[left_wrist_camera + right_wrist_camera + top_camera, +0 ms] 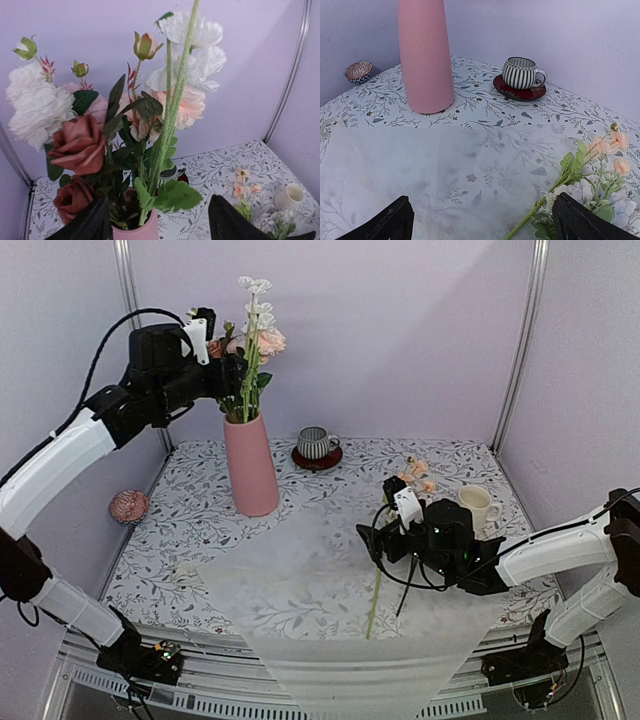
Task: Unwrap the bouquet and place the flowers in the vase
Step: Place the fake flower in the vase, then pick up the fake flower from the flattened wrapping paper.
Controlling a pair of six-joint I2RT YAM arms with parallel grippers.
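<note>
**Q:** Overhead view: which step is shown?
**A:** Filling the vase. The wrapping paper lies flat and open across the lower middle of the worktop, so the unwrapping appears done. The pink vase stands upright, upper left of centre, with a bunch of flowers already in it.

**Q:** The left tool?
**A:** Left wrist view: the left tool stands wide. Its fingers sit at the lower edge of the frame, one on either side of the vase rim and stems, gripping nothing that shows. Judged: this bunch is set and the tool is free of it.

**Q:** The right tool?
**A:** Right wrist view: the right tool gapes fully, empty, low over the paper. A loose flower with peach blooms lies at the lower right of that frame, close by one finger. Whether they touch cannot be told.

**Q:** What does the next move call for?
**A:** Probably a pinch on that green stem and a lift clear of the paper. Then a carry to the vase, with the stem tipped upright to slip in among those standing there. The left arm would need to clear the opening first.

**Q:** Any writing?
**A:** None legible. The worktop cover bears only a leaf-and-sprig print. The striped mug on its red saucer, the cream mug and the small bowl show no label.
</note>
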